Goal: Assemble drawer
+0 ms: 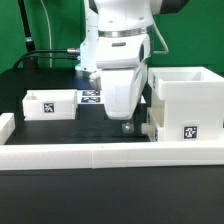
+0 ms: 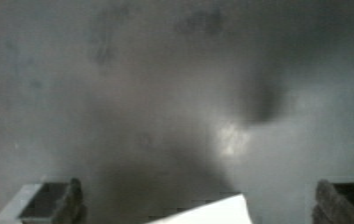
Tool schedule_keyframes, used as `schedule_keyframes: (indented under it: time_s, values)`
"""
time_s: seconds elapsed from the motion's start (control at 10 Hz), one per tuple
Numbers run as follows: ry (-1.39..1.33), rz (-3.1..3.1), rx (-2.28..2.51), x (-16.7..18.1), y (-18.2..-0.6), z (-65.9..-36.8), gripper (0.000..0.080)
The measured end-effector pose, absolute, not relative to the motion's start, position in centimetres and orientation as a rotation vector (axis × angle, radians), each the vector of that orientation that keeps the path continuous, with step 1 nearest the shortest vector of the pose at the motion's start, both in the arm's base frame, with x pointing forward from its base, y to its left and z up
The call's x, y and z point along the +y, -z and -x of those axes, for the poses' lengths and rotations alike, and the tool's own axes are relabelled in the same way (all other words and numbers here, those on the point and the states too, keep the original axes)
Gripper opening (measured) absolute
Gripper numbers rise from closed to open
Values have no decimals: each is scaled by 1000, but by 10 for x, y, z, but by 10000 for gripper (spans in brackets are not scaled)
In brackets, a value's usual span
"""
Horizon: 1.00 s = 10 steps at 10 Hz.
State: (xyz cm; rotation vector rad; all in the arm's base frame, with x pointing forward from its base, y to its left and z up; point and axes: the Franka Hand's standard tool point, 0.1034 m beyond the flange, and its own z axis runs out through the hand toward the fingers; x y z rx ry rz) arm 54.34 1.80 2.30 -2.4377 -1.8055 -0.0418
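Two-finger gripper, fingers spread, hangs low; large white plastic cube-like housing sits near at the exterior view's three o'clock.

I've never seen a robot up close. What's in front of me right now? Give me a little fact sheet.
arm: one white arm, reaching down over the dark table
claw: low near the table, open; fingers wide apart, gripping nothing
large housing: white box with a tag, at the exterior view's right
small tray: white, tagged, at the exterior view's left
marker board: flat, behind the arm
border wall: long, low, white, along the front
progress: tray and housing apart, not joined
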Motion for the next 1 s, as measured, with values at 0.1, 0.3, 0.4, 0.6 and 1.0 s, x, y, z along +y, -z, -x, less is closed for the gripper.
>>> schedule_keyframes:
  time_s: [0.1, 0.3, 0.4, 0.6, 1.0]
  values:
    - [38, 2446, -1795, 12, -25, -539, 649]
    - [27, 2466, -1774, -1, -36, -524, 649]
    - [20, 2474, -1764, -7, -40, -515, 649]
    - [12, 2481, -1757, -18, -47, -502, 649]
    - [12, 2506, -1747, -57, -63, -483, 649]
